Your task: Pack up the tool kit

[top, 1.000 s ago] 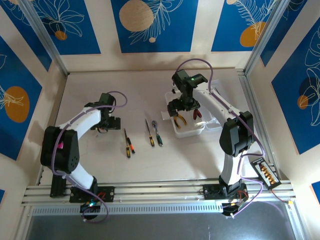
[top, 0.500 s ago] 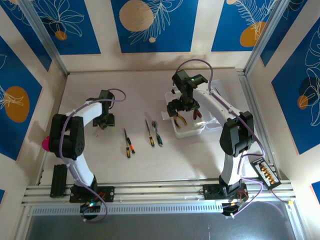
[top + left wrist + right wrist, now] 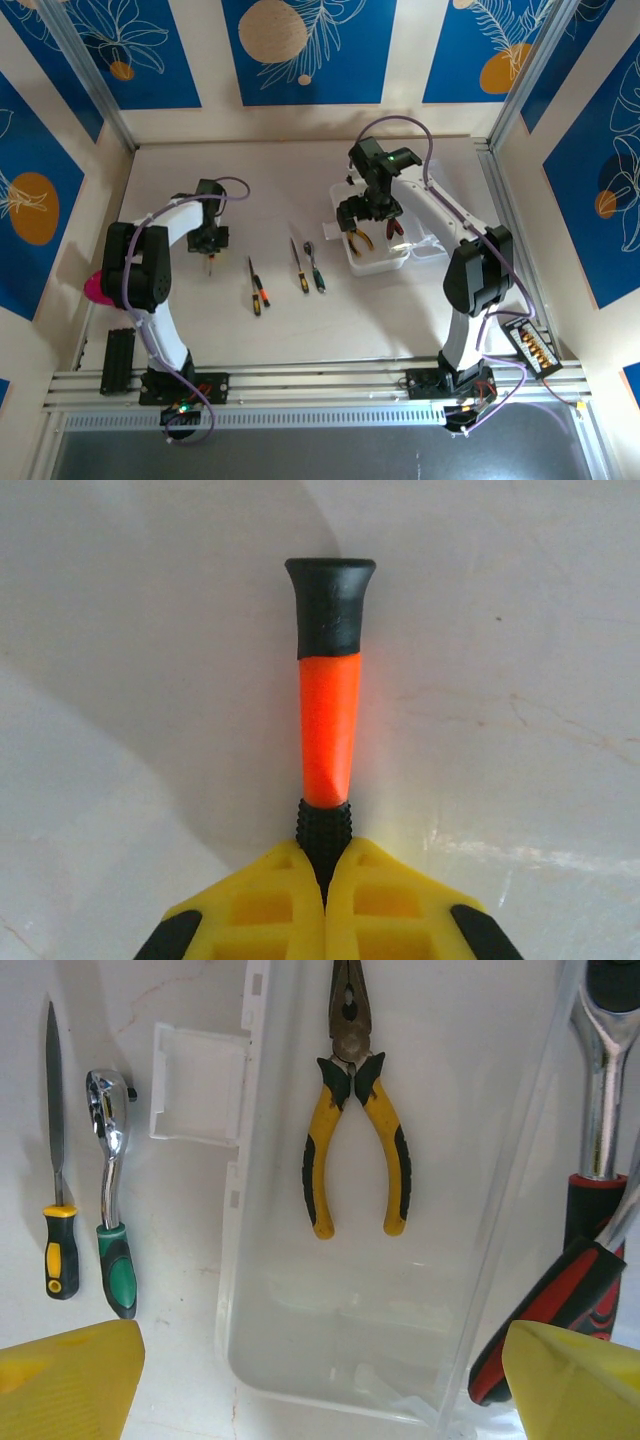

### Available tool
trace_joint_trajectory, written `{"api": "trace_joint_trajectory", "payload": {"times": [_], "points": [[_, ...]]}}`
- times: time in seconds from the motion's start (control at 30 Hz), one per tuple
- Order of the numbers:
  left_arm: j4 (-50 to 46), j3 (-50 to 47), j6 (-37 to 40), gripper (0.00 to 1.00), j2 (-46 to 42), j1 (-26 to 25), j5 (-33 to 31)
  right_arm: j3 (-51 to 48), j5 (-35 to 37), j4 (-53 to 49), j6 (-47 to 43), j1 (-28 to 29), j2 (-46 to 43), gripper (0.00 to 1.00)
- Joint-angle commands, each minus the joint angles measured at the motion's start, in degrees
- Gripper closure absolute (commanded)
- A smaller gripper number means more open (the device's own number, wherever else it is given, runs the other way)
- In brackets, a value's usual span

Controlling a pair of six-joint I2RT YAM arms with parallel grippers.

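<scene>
the orange-and-black screwdriver [image 3: 330,705] is at the left side of the worktop [image 3: 520,630], well apart from the clear box [image 3: 381,258]. the left hand [image 3: 325,852] is now clamped on it. its yellow fingers [image 3: 268,908] meet on the knurled black collar, and the orange grip and black cap stick out beyond them. whether the tool is off the surface yet i cannot tell. a second ago that hand stood wide open; since then the arm has folded in and the jaws have closed fully. so the grasp looks made, and what remains for this piece is the carry across to the box.

in the box the yellow-handled pliers [image 3: 355,1130] already lie flat. the red-handled pliers [image 3: 555,1315] rest just to the right, in a second compartment or on the lid, i cannot tell which. the right hand [image 3: 320,1390] hangs over the box with its jaws spread wide and nothing between them, its opening unchanged over the last second. four tools wait on the worktop between the arms: a thin pointed tool with a yellow-and-black handle, a yellow-handled screwdriver [image 3: 56,1210], a second orange-and-black screwdriver and the green-handled ratchet [image 3: 108,1210].
</scene>
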Motion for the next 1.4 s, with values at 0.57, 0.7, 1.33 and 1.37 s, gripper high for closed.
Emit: {"api": "trace_joint_trajectory", "payload": {"times": [0.57,0.7,1.33,1.37], "points": [[7.48,0.29,17.17,1.00,-20.83,-13.08,26.34,-5.35,-26.05,7.80,0.24,-4.44,-9.53,0.07],[5.38,2.66,22.50,1.00,-21.88,-19.10,29.82,-4.46,-31.26,9.42,1.61,-4.60,-9.35,0.09],[3.47,7.54,26.88,1.00,-18.98,-30.17,31.15,-5.70,-43.72,15.03,5.13,-1.73,-5.88,0.39],[3.39,7.58,26.83,1.00,-18.94,-30.24,30.96,-5.69,-44.03,15.11,5.27,-1.63,-5.76,0.41]]}}
